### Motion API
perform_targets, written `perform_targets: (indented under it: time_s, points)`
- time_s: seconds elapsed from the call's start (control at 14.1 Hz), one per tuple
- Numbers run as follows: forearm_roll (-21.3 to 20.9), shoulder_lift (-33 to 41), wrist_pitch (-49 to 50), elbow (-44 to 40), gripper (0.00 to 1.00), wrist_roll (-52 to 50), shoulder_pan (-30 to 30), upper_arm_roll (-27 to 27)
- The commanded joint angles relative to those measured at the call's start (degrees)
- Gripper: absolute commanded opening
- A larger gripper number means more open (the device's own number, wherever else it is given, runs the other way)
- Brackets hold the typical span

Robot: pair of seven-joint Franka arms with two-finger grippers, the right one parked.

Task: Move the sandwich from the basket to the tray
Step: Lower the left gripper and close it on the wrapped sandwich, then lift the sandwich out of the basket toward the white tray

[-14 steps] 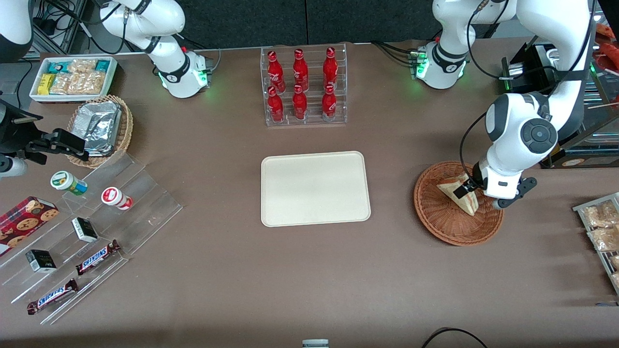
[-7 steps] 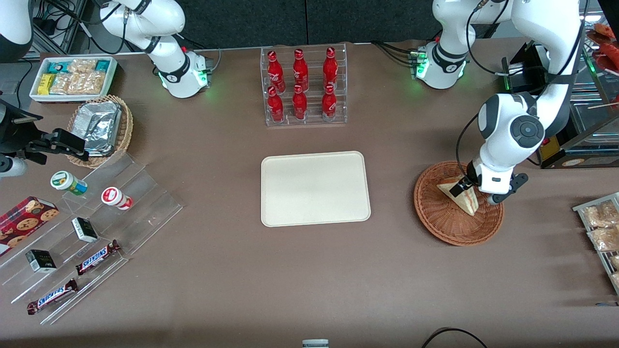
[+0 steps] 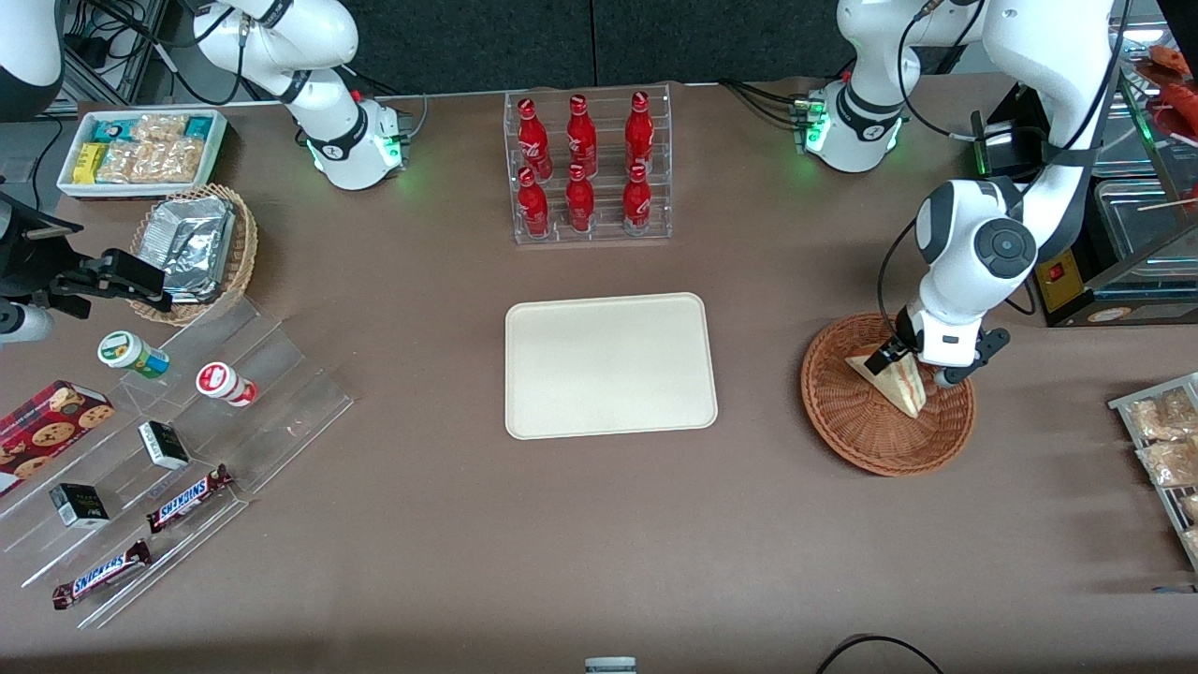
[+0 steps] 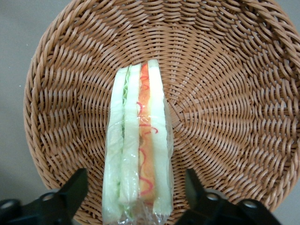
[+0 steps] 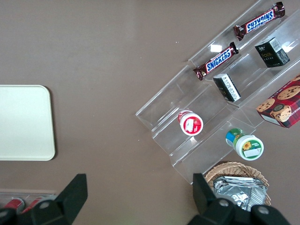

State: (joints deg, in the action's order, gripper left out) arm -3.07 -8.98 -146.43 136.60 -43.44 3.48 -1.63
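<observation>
The sandwich (image 3: 900, 386) stands on edge in the reddish-brown wicker basket (image 3: 842, 440), toward the working arm's end of the table. My left gripper (image 3: 906, 367) is above the basket, open, with one finger on each side of the sandwich and a gap to each. In the left wrist view the sandwich (image 4: 138, 150) shows its red, orange and green layers between the black fingers (image 4: 77, 187), over the basket weave (image 4: 225, 93); the gripper (image 4: 136, 177) straddles its wrapped end. The cream-white tray (image 3: 608, 365) lies bare at the table's middle.
A clear rack of red bottles (image 3: 588, 168) stands farther from the front camera than the tray. A rack of snack packets (image 3: 1165, 440) lies at the table edge beside the basket. A black-and-glass unit (image 3: 1114, 271) stands close to the working arm.
The left arm's wrist has shifted toward the tray and a little farther from the front camera, staying over the sandwich. The sandwich and basket have not moved.
</observation>
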Motion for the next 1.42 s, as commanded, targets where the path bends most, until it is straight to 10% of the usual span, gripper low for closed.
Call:
perform_targets:
  time_s: [0.0,0.21,0.92,1.35]
  points:
    - [-0.62,0.46,-1.05,0.68,0.32,-1.56,-0.31,0.05]
    - [-0.44,0.81,-0.52,-0.46,0.02,-3.66,-0.84,0.05]
    - [-0.44,1.69,38.38,-27.59,0.0,-3.06,6.79,-0.66]
    - [0.52,-5.59,44.39,-42.36,0.0,-4.11,19.08,-0.66]
